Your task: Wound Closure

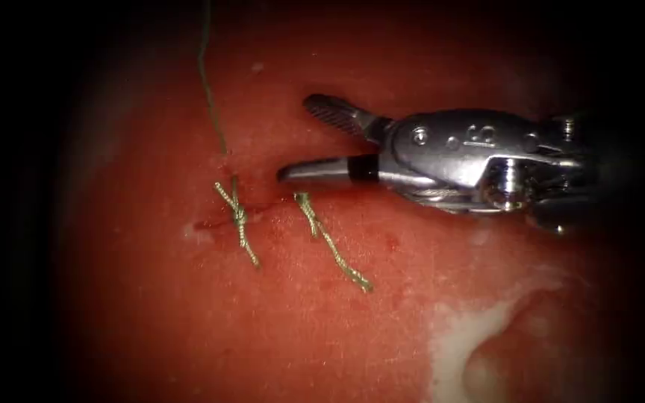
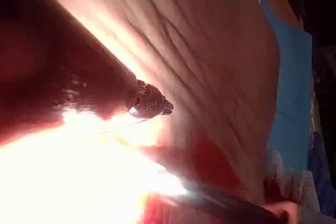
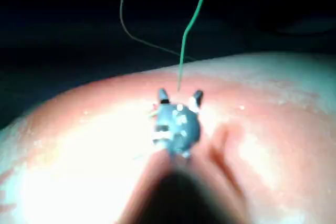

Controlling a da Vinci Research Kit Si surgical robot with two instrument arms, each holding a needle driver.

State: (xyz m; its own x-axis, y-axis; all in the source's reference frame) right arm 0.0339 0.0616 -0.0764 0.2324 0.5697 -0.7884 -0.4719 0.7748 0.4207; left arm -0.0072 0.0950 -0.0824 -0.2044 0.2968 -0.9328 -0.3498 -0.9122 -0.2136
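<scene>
Nearest the endoscope, bottom of frame: bare tissue [image 1: 188,336] with a pale fatty patch [image 1: 464,336] at lower right, nothing on it. Further up, two cut ends of thread [image 1: 335,250] lie just below the cut [image 1: 222,220]; the left one carries a knot [image 1: 239,218] sitting right on the cut line (reads as a tied stitch), the right one starts just under the right tool's lower jaw.

Right tool [image 1: 296,138] comes in from the right, jaws spread wide, holding nothing. Lower jaw tip sits over the middle of the cut, touching or nearly touching the tissue (cannot tell which). Upper jaw is lifted clear. Right wrist view agrees: right tool [image 3: 179,97] with its two jaw tips apart, thread [image 3: 189,30] rising between them but not gripped.

Beyond that, the long thread [image 1: 207,82] runs up from the tissue just above the knot and leaves at the top edge. Where the needle is cannot be told.

Left tool [image 2: 149,100] shows in its own wrist view, off the tissue; jaw state cannot be told.

Judgement: stitches are in and tied, and with tails already short this looks like the start of the next stitch. The remaining long strand would need the open jaws brought around it.
</scene>
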